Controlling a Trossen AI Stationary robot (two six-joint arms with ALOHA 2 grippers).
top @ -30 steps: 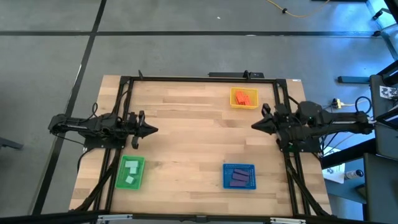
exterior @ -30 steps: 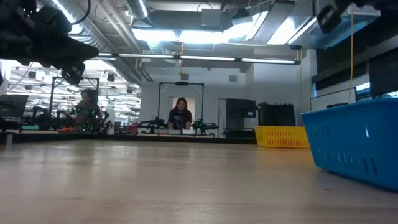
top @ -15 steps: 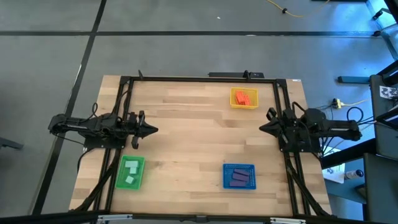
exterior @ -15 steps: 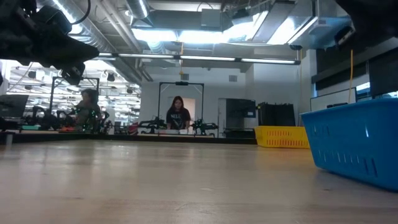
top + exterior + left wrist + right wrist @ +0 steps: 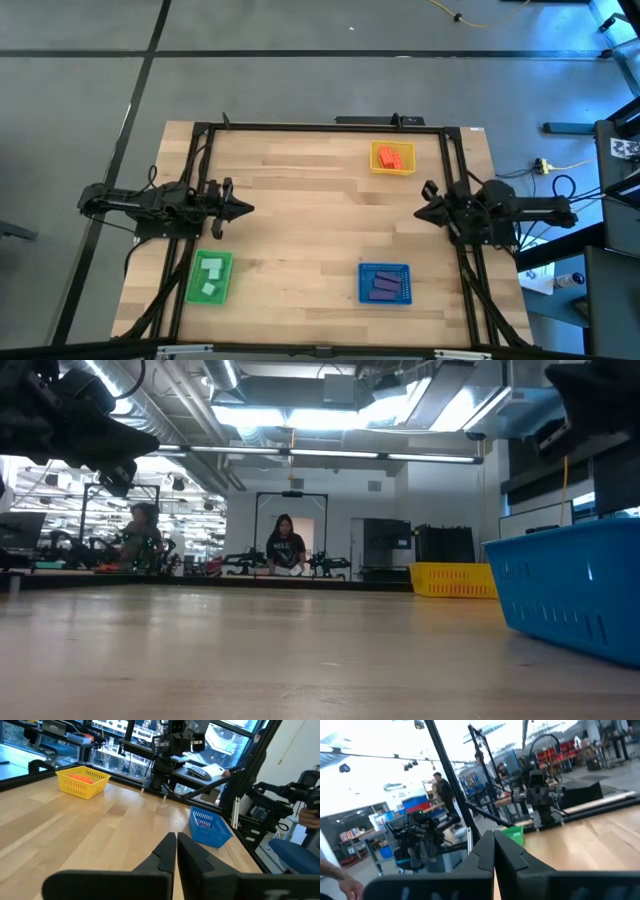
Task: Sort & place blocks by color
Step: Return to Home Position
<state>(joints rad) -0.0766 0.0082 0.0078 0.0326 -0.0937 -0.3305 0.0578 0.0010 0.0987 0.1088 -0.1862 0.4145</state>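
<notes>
Orange-red blocks (image 5: pixel 391 156) lie in the yellow tray (image 5: pixel 375 166) at the far right of the table. Purple blocks (image 5: pixel 384 287) lie in the blue tray (image 5: pixel 364 271) near the front right. Pale green blocks (image 5: pixel 209 276) lie in the green tray (image 5: pixel 192 290) at the front left. My left gripper (image 5: pixel 248 209) is shut and empty at the table's left edge, pointing level toward the right. My right gripper (image 5: pixel 420 211) is shut and empty at the right edge, pointing toward the left.
The bare wooden tabletop (image 5: pixel 310 230) stretches between the two grippers and the three trays. A black frame (image 5: pixel 320 126) runs round the table's edges. People stand in the room beyond the table in the low view.
My right gripper has drawn back toward the table's right edge and sunk lower, staying shut. The blocks and trays lie as before.
</notes>
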